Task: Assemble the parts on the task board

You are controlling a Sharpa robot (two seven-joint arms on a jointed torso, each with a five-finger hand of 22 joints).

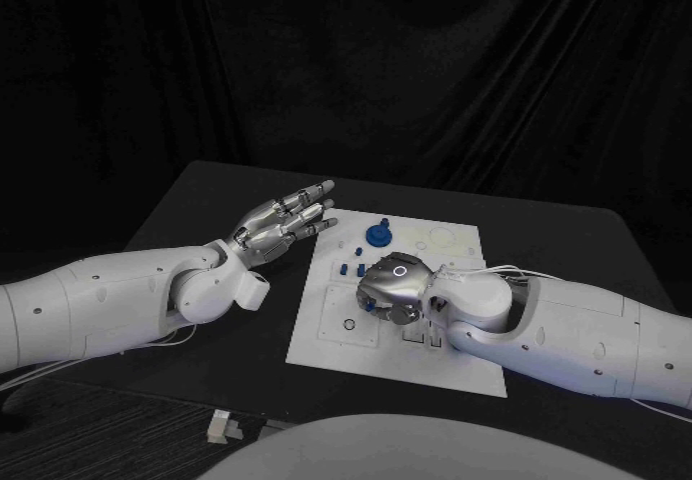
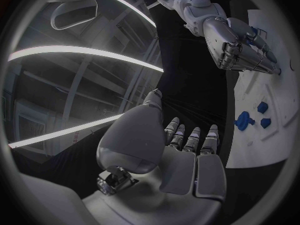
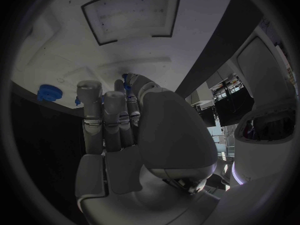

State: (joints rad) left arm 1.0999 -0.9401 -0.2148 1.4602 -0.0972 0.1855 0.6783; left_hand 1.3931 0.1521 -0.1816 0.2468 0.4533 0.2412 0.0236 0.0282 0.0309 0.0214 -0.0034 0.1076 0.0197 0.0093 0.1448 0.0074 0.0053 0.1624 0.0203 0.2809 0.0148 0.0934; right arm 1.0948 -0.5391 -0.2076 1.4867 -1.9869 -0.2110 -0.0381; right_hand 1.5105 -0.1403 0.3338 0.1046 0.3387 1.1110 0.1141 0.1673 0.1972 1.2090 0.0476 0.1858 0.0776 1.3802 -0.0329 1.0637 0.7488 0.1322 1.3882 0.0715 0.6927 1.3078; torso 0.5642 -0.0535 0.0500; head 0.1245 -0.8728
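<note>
The white task board (image 1: 325, 335) sits in the middle of the black counter (image 1: 188, 215), a bit skewed. The left hand (image 1: 284, 224) hovers off the board's left edge, palm sideways with fingers stretched out and apart, nothing in it. The right hand (image 1: 392, 288) is down over the middle of the board, fingers curled toward the surface; it's pinching a small blue part between the fingertips. A round blue part (image 1: 378, 236) stands near the board's far edge, with a couple of smaller blue parts (image 1: 351, 269) just left of the right hand.
</note>
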